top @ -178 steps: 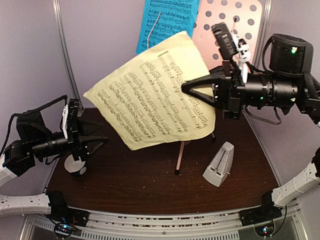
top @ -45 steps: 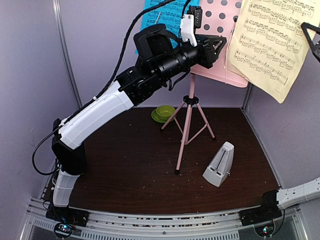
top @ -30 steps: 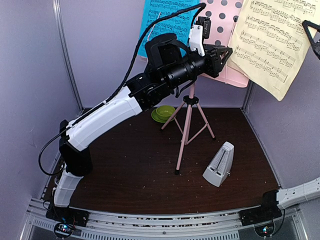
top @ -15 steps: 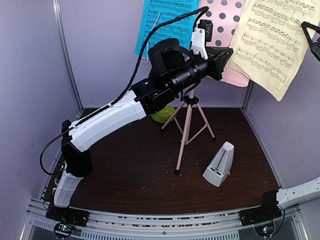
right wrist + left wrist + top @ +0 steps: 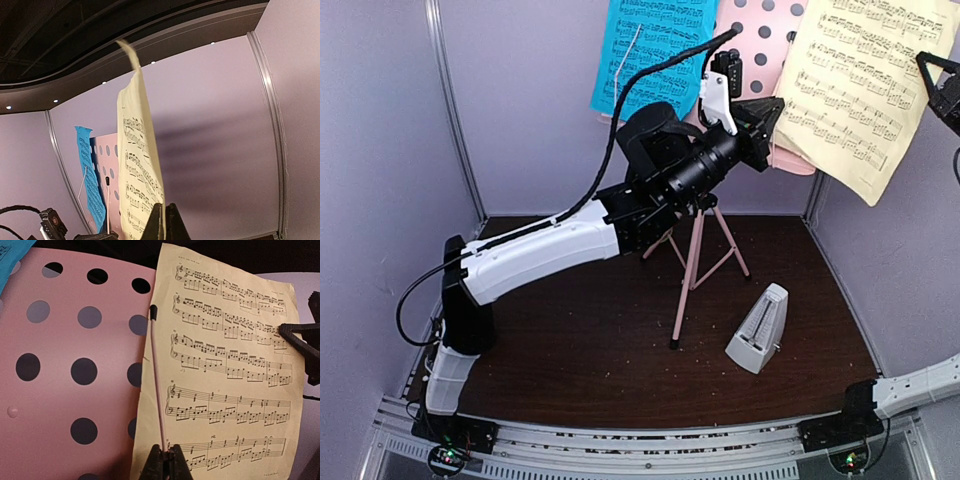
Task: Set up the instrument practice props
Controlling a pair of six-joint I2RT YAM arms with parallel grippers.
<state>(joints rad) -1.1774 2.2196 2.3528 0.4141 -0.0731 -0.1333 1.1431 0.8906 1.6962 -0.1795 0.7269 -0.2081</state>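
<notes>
The pink music stand (image 5: 693, 262) stands mid-table on its tripod, with its hole-punched desk (image 5: 55, 355) up high. A blue sheet-music page (image 5: 655, 50) hangs on the desk's left side. My left gripper (image 5: 166, 461) is shut on the stand's thin pink page-holder rod (image 5: 157, 380), which lies across the left edge of the pale-yellow page (image 5: 230, 375). My right gripper (image 5: 165, 222) is shut on that page's right edge and holds it up against the desk's right half. The white metronome (image 5: 758, 330) sits on the table, right of the tripod.
The left arm (image 5: 550, 250) spans diagonally from the near left corner up to the desk, its cable looping above. Purple walls close in at the back and on both sides, with a corner post (image 5: 817, 195). The dark brown tabletop (image 5: 580, 350) carries scattered crumbs.
The left gripper has closed on the page-holder rod. The left arm has risen higher and reached further right. The yellow page stays held high by the right gripper.
</notes>
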